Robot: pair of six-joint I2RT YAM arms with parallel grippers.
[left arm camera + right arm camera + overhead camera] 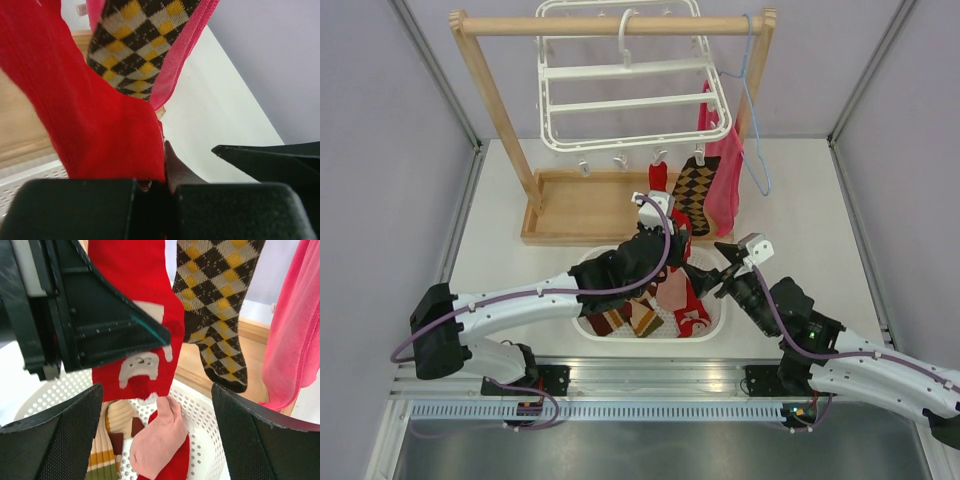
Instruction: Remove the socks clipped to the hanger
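The white hanger (630,100) hangs from a wooden rack, small clips dangling under it. A red sock (659,180) with white marks (142,365) and a brown-and-cream diamond sock (696,193) hang from its clips. My left gripper (670,230) (163,175) is shut on the red sock (95,120), partway down it. The right gripper (706,268) (156,390) stands open just below; the red sock's lower end hangs ahead of its fingers (65,435). The diamond sock (215,310) (135,50) hangs free beside it.
A white perforated basket (715,318) (205,435) under both grippers holds several socks, among them a pale pink one (157,440) and a striped one (107,445). A large pink-red cloth (725,180) (295,340) hangs right of the socks. The rack's wooden tray (575,208) lies behind.
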